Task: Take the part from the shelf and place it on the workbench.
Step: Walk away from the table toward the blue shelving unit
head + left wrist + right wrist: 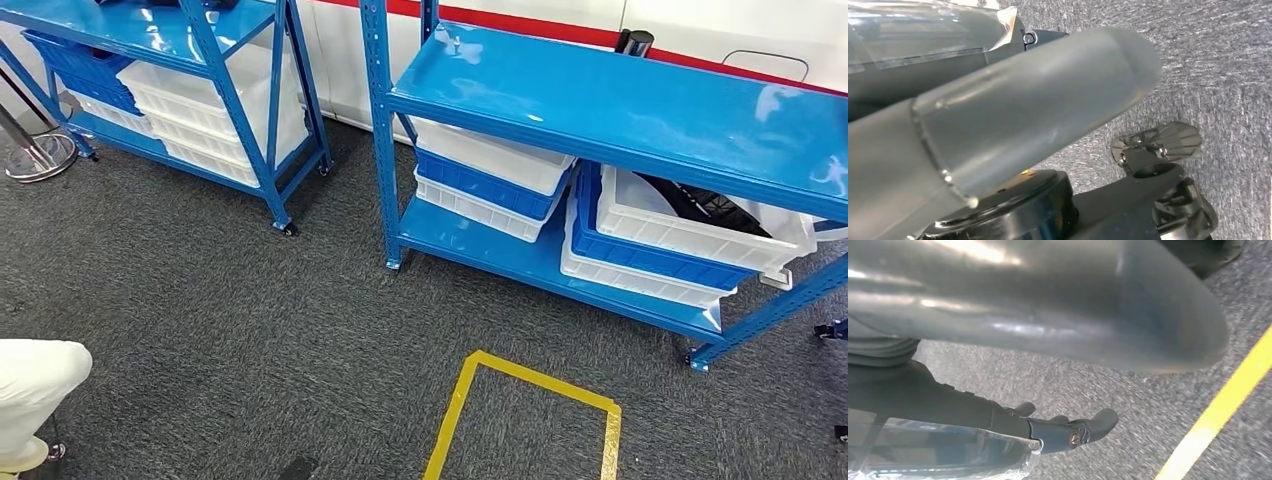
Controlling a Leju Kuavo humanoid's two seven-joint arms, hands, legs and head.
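Observation:
Two blue shelf racks stand ahead in the head view. The right rack has a bare top board, and stacked white and blue bins fill its lower level. A black part lies in the upper white bin at the right. My left hand hangs over grey carpet, its thick thumb and a darker finger stretched out and apart, holding nothing. My right hand also hangs over the carpet, thumb and a dark finger apart, with nothing in it.
The left rack holds more white and blue bins. A yellow tape square marks the carpet in front of the right rack, and a yellow tape line runs near my right hand. A person's light trouser leg is at the lower left. A metal stand base sits far left.

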